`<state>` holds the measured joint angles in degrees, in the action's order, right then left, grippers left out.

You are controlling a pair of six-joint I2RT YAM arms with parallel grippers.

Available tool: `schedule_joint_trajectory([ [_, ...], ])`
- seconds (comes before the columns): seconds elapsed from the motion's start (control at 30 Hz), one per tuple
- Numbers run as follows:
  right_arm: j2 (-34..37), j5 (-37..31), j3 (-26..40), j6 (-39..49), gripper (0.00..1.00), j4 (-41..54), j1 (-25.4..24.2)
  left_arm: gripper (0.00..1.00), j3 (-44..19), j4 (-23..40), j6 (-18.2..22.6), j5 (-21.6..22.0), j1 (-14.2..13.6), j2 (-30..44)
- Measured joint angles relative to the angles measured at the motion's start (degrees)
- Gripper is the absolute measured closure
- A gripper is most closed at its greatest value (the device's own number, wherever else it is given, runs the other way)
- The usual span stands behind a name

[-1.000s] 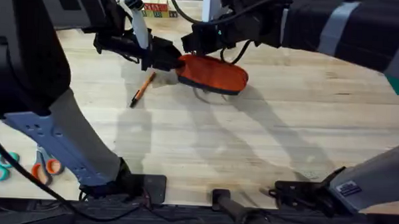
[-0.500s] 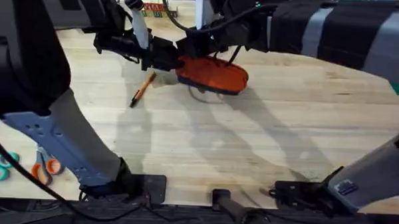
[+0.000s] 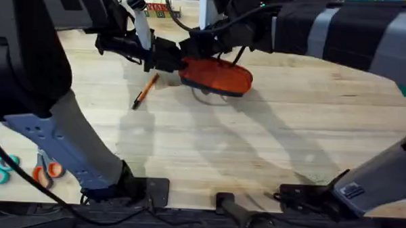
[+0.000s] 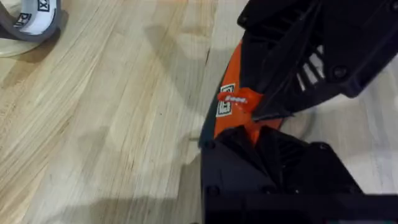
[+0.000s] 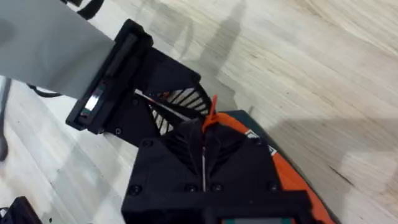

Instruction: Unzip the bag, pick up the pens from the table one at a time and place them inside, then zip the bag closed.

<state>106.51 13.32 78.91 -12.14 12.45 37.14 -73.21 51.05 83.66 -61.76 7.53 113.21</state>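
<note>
Nothing has shifted in the last half second: both arms stay locked at the bag's [image 3: 216, 76] left end on the table [image 3: 256, 143]. Overhead, the pen [image 3: 144, 91] lies just beside it. Right gripper [image 5: 204, 163] is clenched on the orange pull tab [image 5: 209, 117]; left gripper [image 4: 258, 140] pinches the bag's end.

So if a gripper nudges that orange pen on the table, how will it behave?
The pen is slim and looks round, so it would probably roll or spin on the smooth table. It looks light and stiff, lying flat, so grasping it may need a low pinch.
</note>
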Motion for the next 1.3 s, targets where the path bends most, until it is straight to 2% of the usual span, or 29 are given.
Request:
schedule_joint_trajectory([
  [0.1, 0.01, 0.0, 0.0, -0.06, 0.944, 0.0, -0.01, 0.959, 0.0, 0.0, 0.0, 0.0, 0.0, -0.01],
  [0.17, 0.01, 0.21, 0.0, -0.02, 0.708, -0.11, 0.01, 0.959, 0.0, 0.0, 0.0, -0.02, 0.0, 0.0],
  [0.3, 0.01, 0.06, 0.02, 0.07, 0.127, -0.2, 0.17, 0.959, 0.0, 0.16, 0.08, 0.04, 0.0, -0.02],
  [0.33, -0.01, -0.25, 0.02, 0.56, 0.033, -0.22, -0.08, 0.959, 0.02, 0.33, 0.16, 0.0, 0.06, -0.02],
  [0.4, -0.01, -0.24, 0.09, 1.18, 0.006, -0.15, -0.34, 0.959, 0.02, 0.2, 0.17, 0.0, 0.07, 0.0],
  [0.8, -4.61, 0.5, 0.28, 3.27, 0.004, 0.79, 0.25, 0.959, 0.02, 0.17, 0.17, -0.04, 0.04, 0.0],
  [0.97, -6.03, 0.55, 0.44, 5.27, 0.004, 4.7, 0.25, 0.959, 0.02, 0.16, 0.17, -0.04, 0.04, 0.0],
  [1.0, -7.95, 0.68, 0.44, 7.28, 0.004, 7.83, 0.25, 0.959, 0.02, 0.17, 0.17, -0.04, 0.04, -0.01],
  [1.3, -16.23, 1.09, 0.44, 9.22, 0.004, 16.37, -2.69, 0.959, 0.02, 0.17, 0.17, -0.04, 0.04, -0.02],
])
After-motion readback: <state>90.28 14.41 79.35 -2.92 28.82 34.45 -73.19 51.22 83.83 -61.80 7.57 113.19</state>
